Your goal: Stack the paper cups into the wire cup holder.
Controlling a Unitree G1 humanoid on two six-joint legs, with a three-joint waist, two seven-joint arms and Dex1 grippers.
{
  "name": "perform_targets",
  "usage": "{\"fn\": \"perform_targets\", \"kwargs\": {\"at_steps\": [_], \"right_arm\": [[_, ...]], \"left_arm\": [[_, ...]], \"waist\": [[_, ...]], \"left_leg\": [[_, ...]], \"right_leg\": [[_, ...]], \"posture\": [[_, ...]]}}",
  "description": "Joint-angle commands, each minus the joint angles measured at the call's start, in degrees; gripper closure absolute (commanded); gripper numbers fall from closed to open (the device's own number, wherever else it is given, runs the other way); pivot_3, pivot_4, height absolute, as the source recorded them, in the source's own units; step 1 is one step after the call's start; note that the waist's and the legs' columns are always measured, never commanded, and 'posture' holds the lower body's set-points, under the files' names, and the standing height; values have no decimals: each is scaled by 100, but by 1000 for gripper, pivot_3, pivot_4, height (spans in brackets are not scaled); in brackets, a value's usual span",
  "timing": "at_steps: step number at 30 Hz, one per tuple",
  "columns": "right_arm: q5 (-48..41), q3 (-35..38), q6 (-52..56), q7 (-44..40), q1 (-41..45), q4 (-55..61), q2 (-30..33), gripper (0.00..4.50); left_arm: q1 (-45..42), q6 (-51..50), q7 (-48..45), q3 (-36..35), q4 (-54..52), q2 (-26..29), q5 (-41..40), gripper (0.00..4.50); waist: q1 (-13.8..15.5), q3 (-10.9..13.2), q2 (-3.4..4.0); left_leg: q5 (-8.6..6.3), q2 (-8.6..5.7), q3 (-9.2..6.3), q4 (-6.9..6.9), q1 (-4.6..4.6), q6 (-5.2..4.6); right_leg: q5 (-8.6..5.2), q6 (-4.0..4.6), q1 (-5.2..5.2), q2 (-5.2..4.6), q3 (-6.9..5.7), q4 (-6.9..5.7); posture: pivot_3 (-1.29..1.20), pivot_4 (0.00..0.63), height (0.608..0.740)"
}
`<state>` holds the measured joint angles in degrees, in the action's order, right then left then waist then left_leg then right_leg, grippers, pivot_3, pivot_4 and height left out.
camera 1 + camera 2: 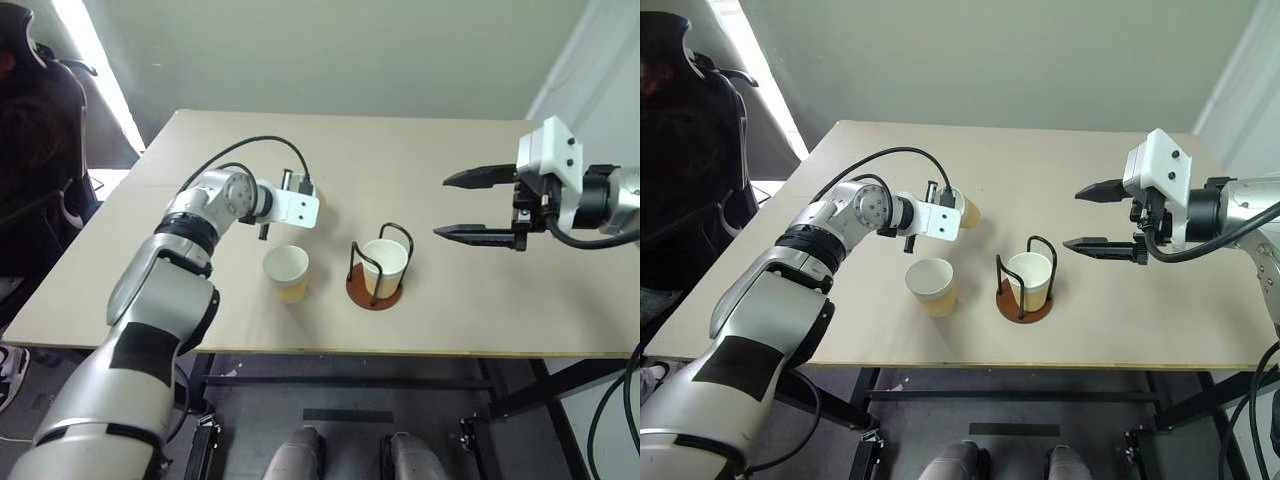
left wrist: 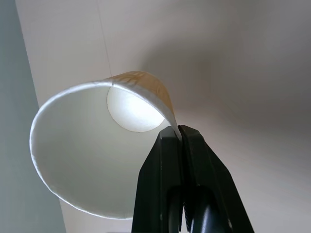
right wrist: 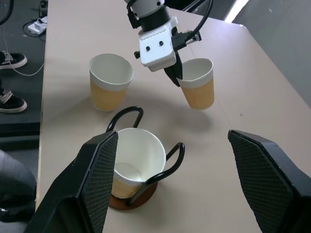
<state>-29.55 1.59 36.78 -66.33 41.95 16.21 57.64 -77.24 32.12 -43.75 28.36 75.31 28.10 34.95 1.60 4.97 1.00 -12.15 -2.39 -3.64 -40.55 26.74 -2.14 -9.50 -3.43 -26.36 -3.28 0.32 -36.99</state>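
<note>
Pinching the rim of a tilted tan-and-white paper cup (image 3: 197, 82), the left hand (image 3: 176, 77) is gripping thinly, so the cup could slip or crumple. Another cup (image 1: 384, 266) is sitting in the black-wire, brown-based cup holder (image 1: 374, 292); the right hand (image 1: 455, 205) is hanging wide, empty.

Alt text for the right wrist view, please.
The left end effector pinches the rim of a tilted paper cup. Another cup stands on the table; a third sits in the wire cup holder, between the open right end effector's fingers.
</note>
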Motion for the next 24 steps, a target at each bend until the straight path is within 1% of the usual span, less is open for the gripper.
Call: {"fn": "perform_targets", "kwargs": {"at_steps": [1, 3, 4, 6, 7, 9, 10, 11, 13, 14, 16, 17, 19, 20, 22, 23, 24], "right_arm": [[4, 213, -34, -39, 37, 79, 195, 836], [54, 181, -86, -95, 7, 58, 267, 836], [52, 171, -95, -118, -1, 47, 292, 836], [54, 164, -116, -140, -6, 16, 311, 836], [61, 161, -124, -146, -4, -2, 317, 836], [87, 152, -145, -149, 7, -33, 312, 836], [89, 151, -145, -149, 8, -39, 307, 836], [88, 148, -142, -145, 8, -44, 298, 836], [92, 137, -149, -143, 1, -54, 286, 836], [95, 130, -152, -147, 2, -64, 283, 836], [103, 114, -159, -157, 13, -83, 280, 836], [103, 111, -159, -164, 19, -92, 281, 836], [83, 116, -133, -186, 26, -96, 293, 836], [55, 120, -93, -195, 34, -91, 294, 836], [18, 122, -49, -219, 40, -77, 297, 836], [14, 121, -46, -230, 37, -75, 297, 836], [17, 118, -48, -236, 37, -77, 293, 836]], "left_arm": [[-281, 104, -375, -276, -118, 113, -324, 4440], [-366, 83, -691, -482, -159, 108, -585, 4440], [-415, 61, -883, -610, -190, 95, -749, 4440], [-501, 49, -1151, -804, -266, 78, -989, 4440], [-547, 43, -1254, -891, -306, 71, -1094, 4440], [-637, 7, -1472, -1052, -393, 67, -1299, 4440], [-670, -21, -1574, -1123, -433, 65, -1397, 4440], [-691, -53, -1660, -1180, -467, 66, -1473, 4440], [-717, -96, -1784, -1232, -526, 87, -1550, 4440], [-720, -132, -1887, -1263, -554, 97, -1596, 4440], [-715, -207, -2118, -1321, -602, 114, -1694, 4440], [-713, -256, -2305, -1365, -633, 124, -1779, 4440], [-717, -371, -2669, -1434, -702, 150, -1930, 4440], [-722, -399, -2871, -1437, -746, 186, -1974, 4440], [-765, -664, -3554, -1544, -916, 208, -2262, 4440], [-776, -778, -3783, -1583, -995, 210, -2373, 4440], [-778, -891, -3948, -1627, -1068, 201, -2476, 4440]], "waist": [[-2, -12, -1], [-5, -16, -5], [-4, -19, -9], [-18, -26, -12], [-19, -28, -14], [-35, -43, -11], [-38, -51, -8], [-56, -61, -9], [-76, -85, 0], [-92, -99, -2], [-119, -117, -2], [-127, -122, -6], [-138, -125, -6], [-140, -131, -9], [-144, -138, -13], [-143, -141, -13], [-137, -143, -11]], "left_leg": [[-1, 1, -3, -4, -7, -1], [-4, -1, 0, -8, -32, -7], [-12, 2, -4, -9, -45, -20], [-38, -6, 9, -6, -74, -64], [-38, 1, 3, -13, -79, -66], [-37, -5, 21, -15, -85, -69], [-39, 7, 18, -23, -86, -72], [-41, 9, 34, -24, -89, -75], [-46, 18, 50, -33, -88, -84], [-49, 14, 74, -33, -91, -88], [-54, 23, 74, -43, -92, -95], [-56, 15, 95, -41, -94, -100], [-60, 27, 83, -52, -91, -105], [-61, 12, 101, -47, -93, -108], [-63, 24, 88, -55, -90, -111], [-65, 11, 106, -49, -94, -113], [-66, 17, 98, -53, -90, -115]], "right_leg": [[0, 3, 7, 4, 8, -3], [0, 6, 28, 12, -1, -5], [-1, 9, 43, 5, 19, -3], [-1, 12, 64, 18, 3, -5], [0, 11, 72, 10, 17, -4], [1, 12, 75, 21, -2, -7], [0, 11, 78, 11, 18, -8], [0, 11, 77, 26, 5, -10], [-2, 9, 76, 12, 14, -16], [-4, 8, 74, 28, 5, -18], [-6, 3, 71, 4, 23, -25], [-7, 4, 70, 26, 18, -27], [-6, 0, 69, -14, 53, -27], [-7, 1, 65, 29, 42, -35], [-6, -5, 63, 5, 94, -34], [-7, -7, 56, 32, 89, -40], [-8, -9, 57, 7, 130, -39]], "posture": [[0, 0, 740], [0, 0, 740], [0, 0, 740], [0, 0, 740], [0, 0, 740], [0, 0, 740], [0, 0, 740], [0, 0, 740], [0, 0, 740], [0, 0, 740], [0, 0, 740], [0, 0, 740], [0, 0, 740], [0, 0, 740], [0, 0, 740], [0, 0, 740], [0, 0, 740]]}}
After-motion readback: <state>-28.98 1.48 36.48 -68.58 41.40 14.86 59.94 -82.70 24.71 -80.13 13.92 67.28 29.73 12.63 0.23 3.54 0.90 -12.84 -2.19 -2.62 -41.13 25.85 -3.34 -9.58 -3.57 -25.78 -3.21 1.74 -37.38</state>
